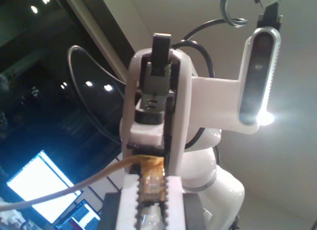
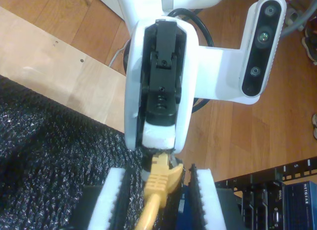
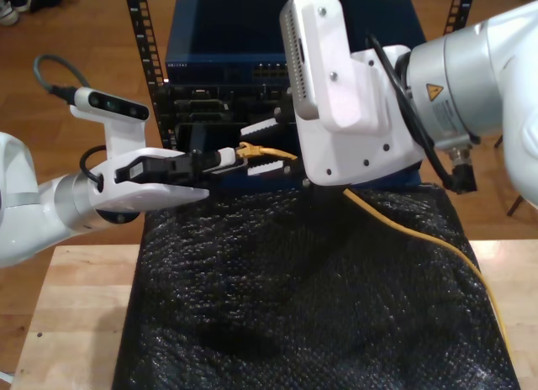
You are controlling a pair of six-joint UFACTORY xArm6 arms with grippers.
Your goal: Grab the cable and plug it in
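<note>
Pale wooden table [image 3: 67,323], black bubbly mat [image 3: 294,306] spread across it

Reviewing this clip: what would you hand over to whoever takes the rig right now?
My first gripper: fingers closed on the plug of the cable.
My second gripper: fingers either side of the same plug's yellow boot, grip unclear.
Cable: plug end held in the air between both arms, in front of the rack; the rest trails over the black mat toward the exterior view's right.
Done: cable picked up.
Left: settle which gripper carries it, then push the plug into a rack port.
</note>
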